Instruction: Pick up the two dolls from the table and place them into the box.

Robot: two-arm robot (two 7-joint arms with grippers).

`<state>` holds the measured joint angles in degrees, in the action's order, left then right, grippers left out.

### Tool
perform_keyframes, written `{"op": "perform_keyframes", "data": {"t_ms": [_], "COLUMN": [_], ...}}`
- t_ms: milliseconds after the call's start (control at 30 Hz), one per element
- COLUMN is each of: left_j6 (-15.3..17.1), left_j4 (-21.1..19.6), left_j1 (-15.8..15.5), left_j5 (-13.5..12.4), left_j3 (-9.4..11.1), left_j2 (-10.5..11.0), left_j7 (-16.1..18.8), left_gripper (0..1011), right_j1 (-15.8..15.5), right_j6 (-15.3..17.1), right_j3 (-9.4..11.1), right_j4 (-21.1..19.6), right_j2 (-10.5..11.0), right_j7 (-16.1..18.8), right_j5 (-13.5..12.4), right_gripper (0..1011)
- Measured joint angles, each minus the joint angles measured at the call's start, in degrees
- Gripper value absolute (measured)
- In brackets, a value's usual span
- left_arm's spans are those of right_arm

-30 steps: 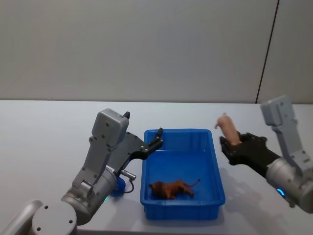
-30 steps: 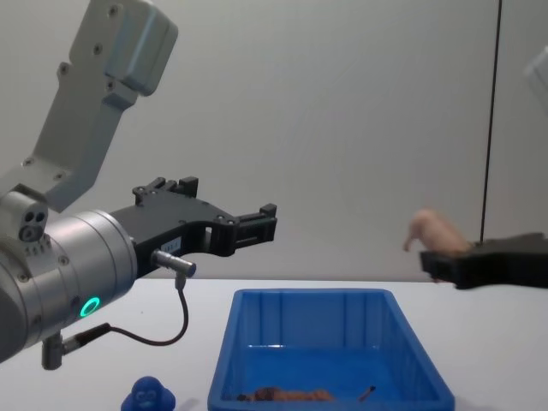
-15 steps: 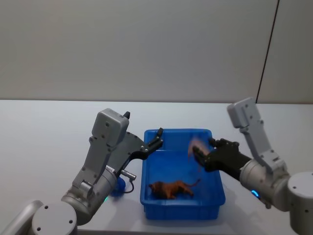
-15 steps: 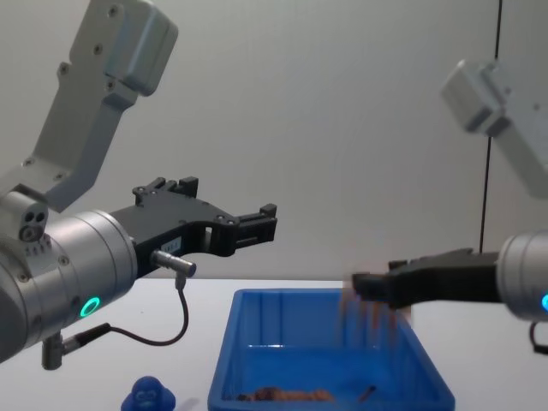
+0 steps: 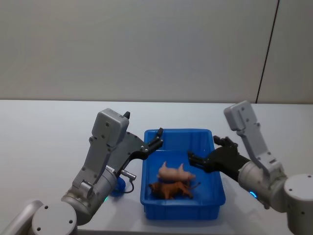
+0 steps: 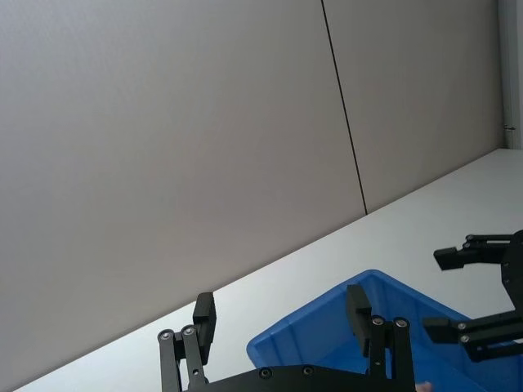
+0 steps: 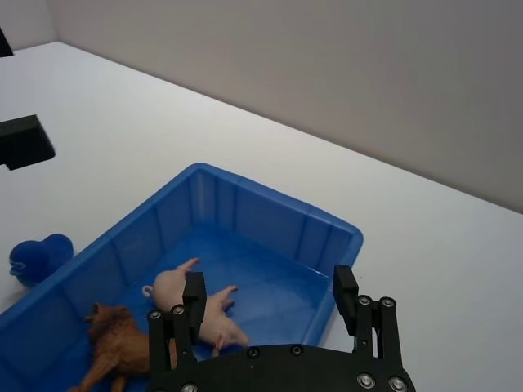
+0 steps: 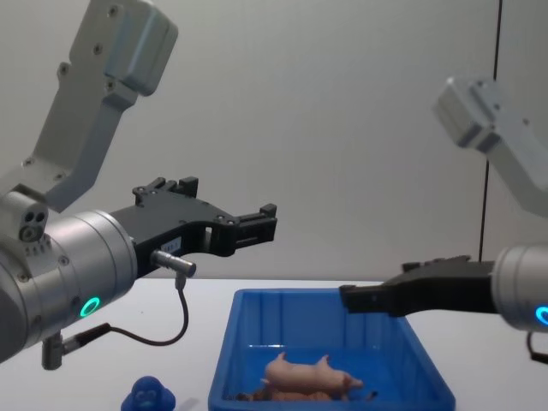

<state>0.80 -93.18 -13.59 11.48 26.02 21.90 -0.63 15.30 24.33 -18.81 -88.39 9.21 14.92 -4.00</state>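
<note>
The pink pig (image 5: pixel 173 171) lies on its side in the blue box (image 5: pixel 178 130), against the brown four-legged animal (image 5: pixel 171 189) at the box's near end. Seen from the right wrist, the pig (image 7: pixel 196 314) and brown animal (image 7: pixel 114 343) lie together inside the box (image 7: pixel 278 202). My right gripper (image 5: pixel 203 149) hovers open and empty over the box's right side. At the box's far left rim, my left gripper (image 5: pixel 155 142) is held open and empty in the air. In the chest view the pig (image 8: pixel 308 372) rests below the right gripper (image 8: pixel 360 298).
A small blue rounded figure (image 5: pixel 117 186) sits on the white table left of the box, under my left arm; it also shows in the chest view (image 8: pixel 147 396). A black cable (image 8: pixel 175 325) loops from the left wrist. A grey wall stands behind.
My right gripper carried the pig leftward from beside the box to over it, then opened. The pig dropped into the box beside the brown animal. The left arm stayed still.
</note>
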Motion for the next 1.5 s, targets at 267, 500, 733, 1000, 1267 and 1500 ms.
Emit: {"op": "perform_keyframes", "data": {"t_ms": [267, 500, 733, 1000, 1267, 1500], "left_j6": [0.00, 0.00, 0.00, 1.10, 6.66, 10.98], "left_j4": [0.00, 0.00, 0.00, -0.57, -4.00, -7.09], "left_j1": [0.00, 0.00, 0.00, 0.26, 1.94, 4.55], "left_j5": [0.00, 0.00, 0.00, -0.36, -0.82, 0.69], "left_j3": [0.00, 0.00, 0.00, -0.15, -1.03, -2.20], "left_j2": [0.00, 0.00, 0.00, 0.38, 2.87, 5.97], "left_j7": [0.00, 0.00, 0.00, 0.00, 0.02, 1.21], "left_gripper": [1002, 1002, 1002, 1002, 1002, 1002], "right_j1": [-1.20, -2.41, -3.47, -4.04, -4.37, -4.52], "right_j6": [-3.21, -5.54, -7.26, -8.18, -8.69, -8.89], "right_j3": [1.97, 3.57, 4.80, 5.44, 5.83, 6.00], "right_j4": [-0.63, -0.75, -0.66, -0.56, -0.50, -0.46], "right_j2": [2.32, 4.41, 5.99, 6.86, 7.35, 7.57], "right_j7": [-0.53, -0.78, -1.04, -1.17, -1.24, -1.29], "right_j5": [-1.08, -1.95, -2.60, -2.95, -3.15, -3.25], "right_gripper": [1000, 1001, 1000, 1000, 1000, 1001]}}
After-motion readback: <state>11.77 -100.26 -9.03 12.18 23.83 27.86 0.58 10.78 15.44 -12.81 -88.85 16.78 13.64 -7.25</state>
